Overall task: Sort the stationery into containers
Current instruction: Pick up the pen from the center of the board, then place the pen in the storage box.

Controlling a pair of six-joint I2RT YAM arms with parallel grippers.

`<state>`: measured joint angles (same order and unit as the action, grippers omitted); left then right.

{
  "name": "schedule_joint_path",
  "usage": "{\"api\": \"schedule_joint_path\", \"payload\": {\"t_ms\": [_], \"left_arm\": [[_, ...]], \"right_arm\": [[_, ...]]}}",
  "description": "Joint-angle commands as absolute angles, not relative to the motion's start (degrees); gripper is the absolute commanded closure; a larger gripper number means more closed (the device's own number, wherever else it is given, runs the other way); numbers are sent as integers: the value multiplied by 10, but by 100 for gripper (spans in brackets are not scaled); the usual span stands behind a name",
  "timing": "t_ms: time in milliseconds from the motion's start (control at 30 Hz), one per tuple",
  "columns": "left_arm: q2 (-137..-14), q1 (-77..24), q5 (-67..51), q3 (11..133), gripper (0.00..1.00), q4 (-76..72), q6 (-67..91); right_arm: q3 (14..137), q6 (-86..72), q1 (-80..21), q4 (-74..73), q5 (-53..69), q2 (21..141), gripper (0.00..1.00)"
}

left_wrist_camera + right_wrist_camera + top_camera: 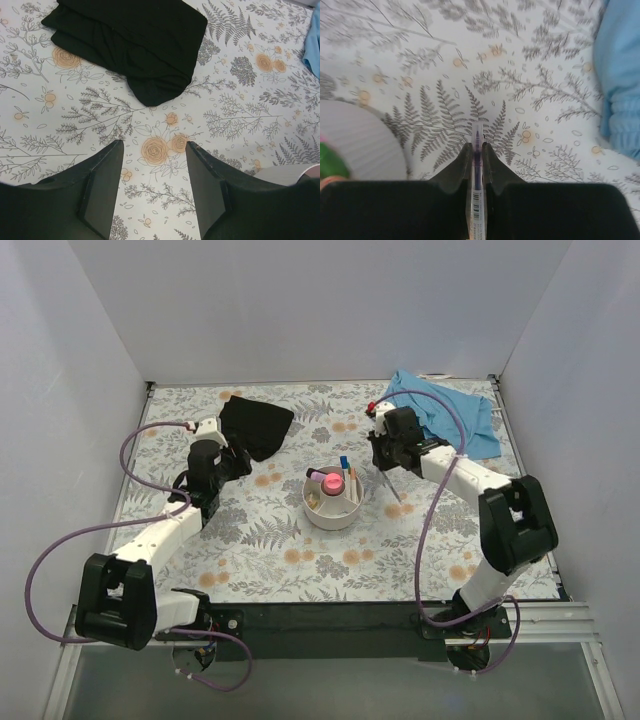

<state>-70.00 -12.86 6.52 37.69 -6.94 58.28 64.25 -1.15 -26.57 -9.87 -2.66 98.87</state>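
In the top view, the left pincer (236,460) hung over the floral surface (260,560) just beside the black pouch (255,425), holding nothing. The right pincer (385,462) sat right of the white bowl (335,523) and near the blue cloth (450,415), with a thin pen (389,484) slanting down from it towards the surface. The bowl stood between the two arms; a pink item (333,483) lay at its central cup and a blue-capped pen (344,462) stood at its far side.

From the left wrist, the left pincer (154,150) was partly open and released, with bare surface (240,115) showing between the fingers. The pouch (135,45) lay ahead, apart from the fingers.

From the right wrist, the right pincer (477,150) was clenched on the pen (476,170), a clear barrel with a dark core and a barcode label, its tip jutting past the fingertips. The smooth wall of the bowl (360,135) showed at the left, the cloth (620,75) at the right
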Motion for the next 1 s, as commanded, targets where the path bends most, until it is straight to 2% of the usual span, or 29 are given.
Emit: {"api": "schedule_joint_path", "payload": {"t_ms": [0,300,367,567,733,967], "left_arm": [[-720,-126,52,410,48,-92,550],[-810,-126,29,489,50,-75,452],[-829,-126,25,517,51,-60,443],[-856,-125,24,583,52,22,403],[-882,-121,36,632,55,75,391],[-913,-121,46,657,56,78,371]], "right_arm": [[690,25,-261,-90,70,878,99],[526,29,-265,144,201,695,99],[507,25,-269,176,210,669,99],[381,19,-310,409,216,601,99],[305,5,-345,599,210,585,99],[266,-15,-388,753,189,630,99]]}}
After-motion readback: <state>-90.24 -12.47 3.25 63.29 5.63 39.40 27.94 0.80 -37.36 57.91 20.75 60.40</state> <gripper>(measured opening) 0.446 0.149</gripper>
